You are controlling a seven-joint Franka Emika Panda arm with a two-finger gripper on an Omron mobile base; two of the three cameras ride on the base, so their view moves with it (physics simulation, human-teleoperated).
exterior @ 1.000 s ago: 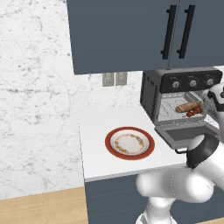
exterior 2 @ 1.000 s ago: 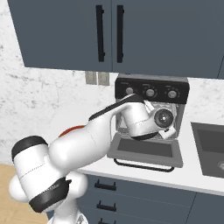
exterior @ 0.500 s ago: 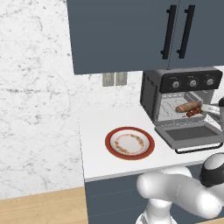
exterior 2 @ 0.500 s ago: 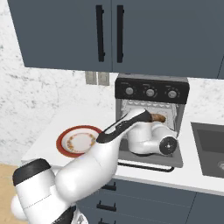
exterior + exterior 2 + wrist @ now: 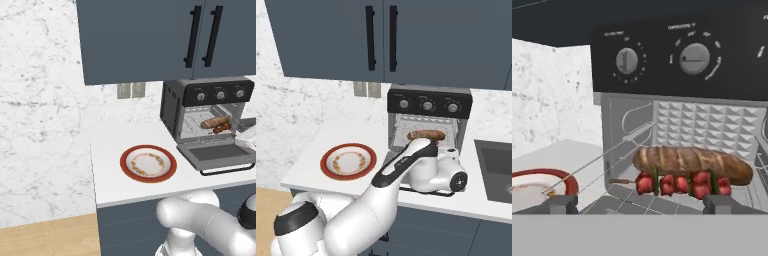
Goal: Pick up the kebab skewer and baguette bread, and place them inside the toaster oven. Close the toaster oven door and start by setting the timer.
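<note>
While the baguette bread [image 5: 692, 162] and kebab skewer [image 5: 679, 183] rest inside the toaster oven [image 5: 682, 100], my gripper [image 5: 639, 204] hangs spread wide, empty.

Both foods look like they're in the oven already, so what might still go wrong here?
The toaster oven door hangs fully down with the arm low in front of it, so lifting it could go awkwardly. The kebab skewer lies at the rack's front edge, before the baguette bread; a closing door might nudge it. The open gripper must avoid both.

Both base views look down from in front at the toaster oven [image 5: 210, 125] from opposite sides; the hand view faces its open cavity closely.
</note>
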